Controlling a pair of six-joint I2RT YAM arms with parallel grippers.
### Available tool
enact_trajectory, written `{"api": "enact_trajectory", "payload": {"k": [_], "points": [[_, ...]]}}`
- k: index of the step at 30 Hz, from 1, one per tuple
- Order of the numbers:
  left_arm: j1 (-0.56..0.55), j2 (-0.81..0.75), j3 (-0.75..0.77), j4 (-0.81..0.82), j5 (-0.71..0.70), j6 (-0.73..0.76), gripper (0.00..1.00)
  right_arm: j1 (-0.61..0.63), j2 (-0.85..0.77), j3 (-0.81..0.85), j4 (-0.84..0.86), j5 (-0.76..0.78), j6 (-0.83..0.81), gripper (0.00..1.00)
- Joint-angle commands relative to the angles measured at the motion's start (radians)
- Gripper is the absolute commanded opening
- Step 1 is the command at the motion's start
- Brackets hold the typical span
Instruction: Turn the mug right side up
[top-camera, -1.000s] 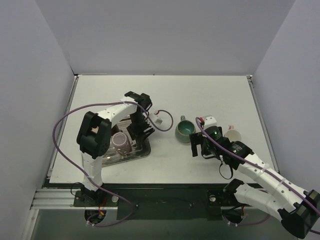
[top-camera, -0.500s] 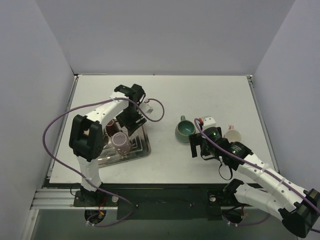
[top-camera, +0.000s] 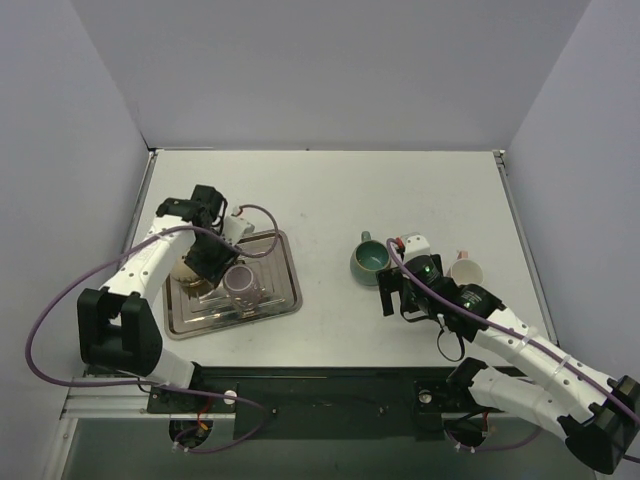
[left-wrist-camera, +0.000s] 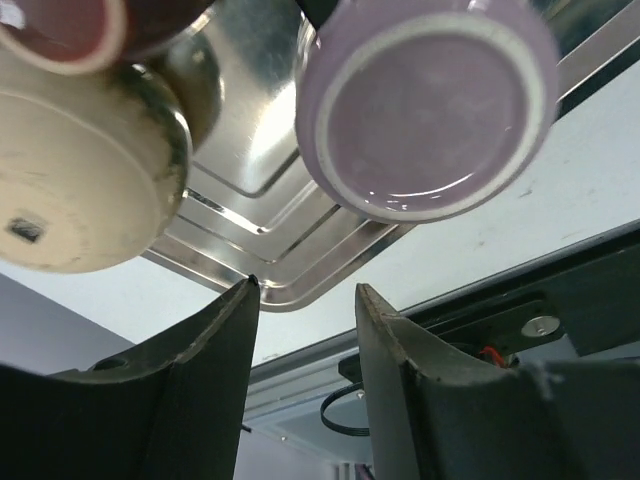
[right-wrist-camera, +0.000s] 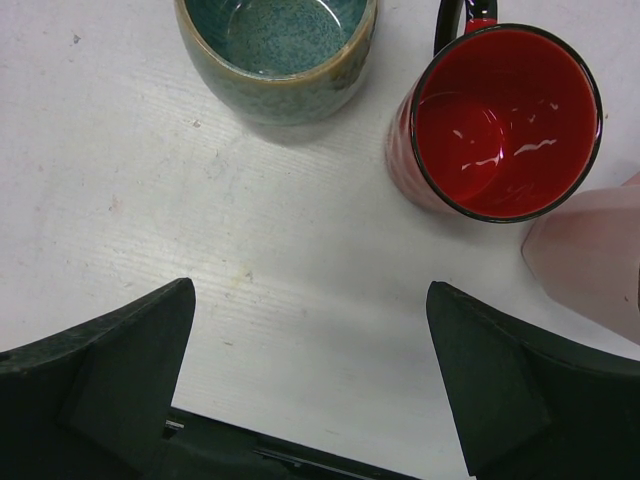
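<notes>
Since a second ago the left tool (top-camera: 208, 263) (left-wrist-camera: 305, 335) has swung from the tray's far right edge over to its left half. The lilac mug (top-camera: 243, 283) (left-wrist-camera: 430, 110), base up, stands on the steel tray (top-camera: 287, 297) (left-wrist-camera: 240, 130) just ahead and to the right of that tool's spread, empty fingers. A cream mug (left-wrist-camera: 80, 170) sits ahead to their left. On the desk (top-camera: 400, 190), the right tool (top-camera: 392, 291) (right-wrist-camera: 310, 380), also released, hovers with a green mug (right-wrist-camera: 275, 50) and a red mug (right-wrist-camera: 500, 120) ahead of it.
</notes>
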Motion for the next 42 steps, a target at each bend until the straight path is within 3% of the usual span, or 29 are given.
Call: {"api": "enact_trajectory", "payload": {"k": [1, 8, 22, 32, 34, 37, 39, 41, 42], "points": [[0.001, -0.038, -0.154, 0.185, -0.087, 0.064, 0.53, 0.012, -0.012, -0.005, -0.001, 0.024, -0.015, 0.94], [-0.014, -0.025, -0.29, 0.405, -0.043, 0.108, 0.51, 0.015, -0.076, 0.001, 0.008, -0.003, -0.025, 0.94], [-0.212, -0.104, -0.319, 0.48, 0.245, 0.094, 0.49, 0.049, -0.076, 0.096, -0.047, -0.049, 0.095, 0.94], [-0.214, -0.117, -0.224, 0.376, 0.408, 0.126, 0.5, 0.147, -0.018, 0.2, -0.127, 0.027, 0.162, 0.94], [-0.182, -0.151, -0.198, 0.329, 0.419, 0.185, 0.56, 0.156, -0.019, 0.202, -0.133, 0.033, 0.173, 0.94], [-0.093, -0.174, -0.129, 0.275, 0.46, 0.35, 0.76, 0.164, -0.007, 0.212, -0.156, 0.046, 0.19, 0.94], [0.017, -0.156, -0.08, 0.229, 0.521, 0.482, 0.84, 0.173, 0.004, 0.223, -0.174, 0.058, 0.199, 0.94], [0.041, -0.122, -0.023, 0.177, 0.545, 0.571, 0.9, 0.185, 0.014, 0.231, -0.18, 0.07, 0.208, 0.95], [0.042, -0.079, 0.003, 0.2, 0.508, 0.547, 0.91, 0.193, 0.014, 0.232, -0.182, 0.078, 0.218, 0.95]]}}
